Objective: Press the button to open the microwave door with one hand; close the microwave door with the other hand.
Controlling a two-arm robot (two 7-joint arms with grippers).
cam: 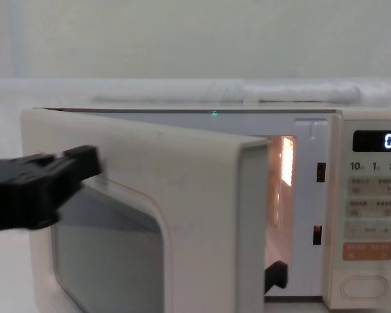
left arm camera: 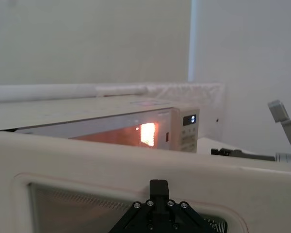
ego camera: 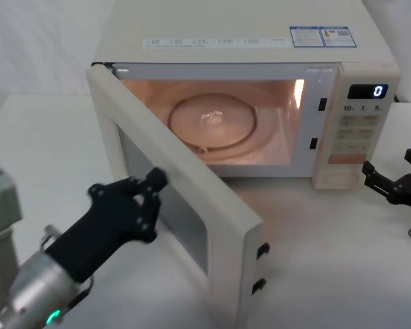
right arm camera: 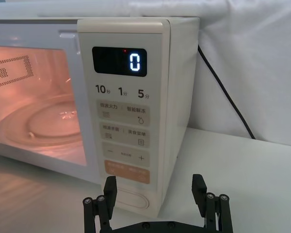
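Microwave door [ego camera: 192,199] half-open, free edge toward robot; left pincer [ego camera: 147,195] closed against it; right pincer [right arm camera: 155,194] open.

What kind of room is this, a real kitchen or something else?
Probably a test setup, not a home kitchen: the microwave, its door open, sits alone on a white-draped table against plain walls, with black robot grippers, left and right, nearby.

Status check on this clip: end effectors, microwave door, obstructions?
Left end effector at the microwave door outer face. Door open, cavity lit. Right end effector open, just off the button. Door swing unobstructed.
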